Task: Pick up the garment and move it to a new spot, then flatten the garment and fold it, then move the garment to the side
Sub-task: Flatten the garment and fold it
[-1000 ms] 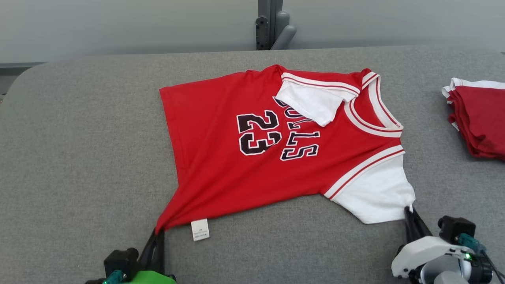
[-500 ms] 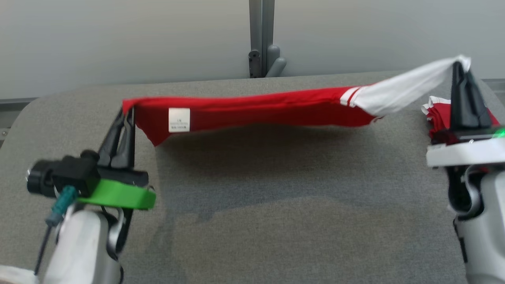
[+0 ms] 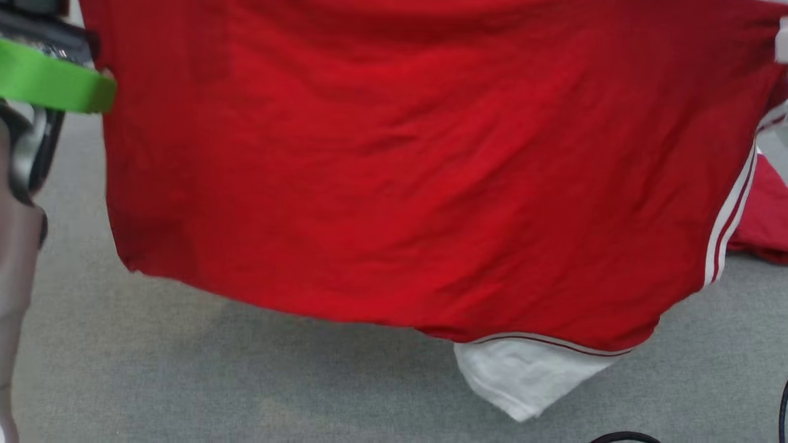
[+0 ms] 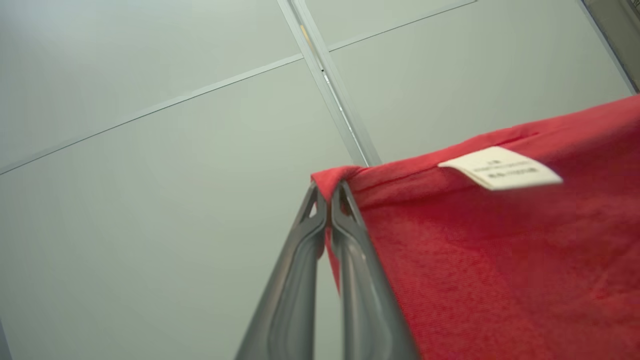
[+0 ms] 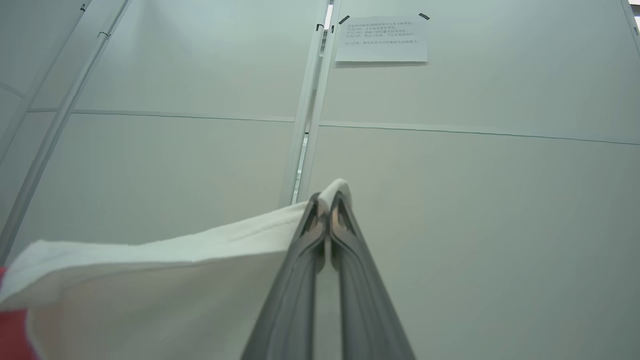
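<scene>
The garment [image 3: 406,184] hangs spread like a curtain across the head view, red with a white sleeve [image 3: 523,375] dangling at its lower edge above the grey table. My left gripper [image 4: 327,192] is shut on the garment's red hem corner [image 4: 334,176], close to the small white label [image 4: 500,167]. My right gripper [image 5: 327,200] is shut on the tip of the other white sleeve [image 5: 200,250]. Both grippers point up toward the pale wall panels. The left arm's green band [image 3: 52,80] shows at the head view's upper left.
The grey padded table [image 3: 184,381] lies below the hanging cloth. Another red garment [image 3: 763,215] lies on it at the right edge. A dark cable [image 3: 622,438] curves along the bottom right. A paper notice [image 5: 382,39] is taped to the wall.
Both grippers have lifted the garment from flat on the table to high in front of the head camera, where it now hangs stretched between them.
</scene>
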You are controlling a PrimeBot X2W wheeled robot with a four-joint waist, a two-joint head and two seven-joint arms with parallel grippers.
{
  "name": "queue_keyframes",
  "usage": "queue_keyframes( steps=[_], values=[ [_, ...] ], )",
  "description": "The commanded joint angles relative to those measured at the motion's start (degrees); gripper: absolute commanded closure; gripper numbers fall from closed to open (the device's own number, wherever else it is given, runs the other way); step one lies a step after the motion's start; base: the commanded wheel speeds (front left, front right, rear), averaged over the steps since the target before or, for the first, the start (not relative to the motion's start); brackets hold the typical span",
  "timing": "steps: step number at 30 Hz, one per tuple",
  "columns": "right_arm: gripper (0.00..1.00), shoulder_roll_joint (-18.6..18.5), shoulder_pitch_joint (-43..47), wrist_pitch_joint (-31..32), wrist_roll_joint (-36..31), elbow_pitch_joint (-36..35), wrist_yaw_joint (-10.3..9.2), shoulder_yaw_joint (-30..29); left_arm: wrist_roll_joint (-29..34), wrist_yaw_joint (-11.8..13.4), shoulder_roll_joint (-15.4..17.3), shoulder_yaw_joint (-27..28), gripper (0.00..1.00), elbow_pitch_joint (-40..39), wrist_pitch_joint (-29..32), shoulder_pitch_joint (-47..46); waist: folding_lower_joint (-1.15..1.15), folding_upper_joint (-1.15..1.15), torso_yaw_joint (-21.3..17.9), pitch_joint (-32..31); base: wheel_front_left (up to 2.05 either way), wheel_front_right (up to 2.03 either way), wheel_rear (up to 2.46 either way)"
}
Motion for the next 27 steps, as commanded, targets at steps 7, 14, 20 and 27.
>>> queue_keyframes(
  steps=[7, 14, 20, 27],
  values=[
    [1.0, -3.9, -18.93, 2.37, -4.74, 11.06, -0.03, 5.74, 3.36, 0.14, -0.61, -2.7, 1.0, 10.39, 1.18, -16.92, 0.0, 0.0, 0.43, 18.03, 0.0, 0.0, 0.0],
    [1.0, -4.43, -42.94, 1.76, -12.79, 24.73, -0.08, 3.69, 8.26, 2.11, -2.5, -4.19, 1.0, 21.75, -0.54, -36.44, 0.0, 0.0, 0.19, 27.48, 0.0, 0.0, 0.0],
    [1.0, -1.32, -53.41, -0.28, -17.7, 32.4, -0.08, -0.44, 8.78, 2.74, -3.23, -3.69, 1.0, 27.05, -2.28, -44.38, 0.0, 0.0, -1.24, 30.68, 0.0, 0.0, 0.0],
    [1.0, -1.11, -48.07, -1.37, -13.0, 35.65, -0.1, 1.82, 3.52, 0.74, -3.4, -2.6, 1.0, 30.99, -2.41, -36.96, 0.0, 0.0, -3.05, 35.33, 0.0, 0.0, 0.0]
  ],
)
